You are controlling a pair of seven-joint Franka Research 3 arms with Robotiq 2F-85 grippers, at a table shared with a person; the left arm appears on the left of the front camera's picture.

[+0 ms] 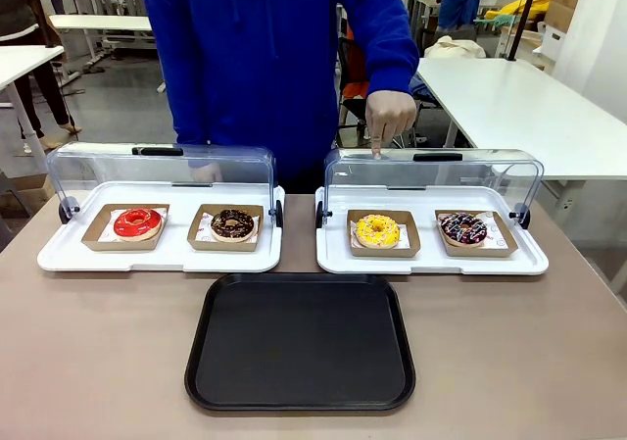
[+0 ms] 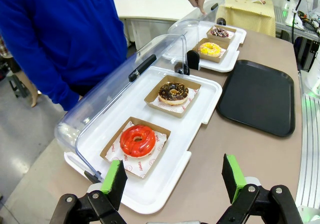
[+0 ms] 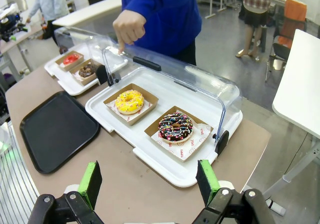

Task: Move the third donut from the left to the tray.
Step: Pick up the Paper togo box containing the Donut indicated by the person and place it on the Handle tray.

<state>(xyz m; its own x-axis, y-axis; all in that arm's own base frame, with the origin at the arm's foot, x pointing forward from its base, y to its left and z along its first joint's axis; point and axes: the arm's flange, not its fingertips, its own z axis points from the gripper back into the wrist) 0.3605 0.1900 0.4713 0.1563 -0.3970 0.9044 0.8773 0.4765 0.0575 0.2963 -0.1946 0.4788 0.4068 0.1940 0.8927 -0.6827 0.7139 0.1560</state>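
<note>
Sitting in a shallow brown cardboard holder at the left end of the right-hand white display tray (image 1: pixel 431 260), the yellow-glazed ring donut (image 1: pixel 377 229) lies just past the large black plastic tray's (image 1: pixel 299 347) far right corner. The right gripper (image 3: pixel 149 179) is far nearer than the left gripper (image 2: pixel 174 179), with the donut ahead of its jaws. Both hover well back, jaws wide and empty.

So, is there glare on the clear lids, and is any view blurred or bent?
Front view: faint reflections on the clear lids, the yellow donut sharp. Left wrist view: whitish sheen along the near lid, wide-angle stretching toward the edges, no blur. Right wrist view: bright streaks on the lid, black tray evenly lit.
</note>
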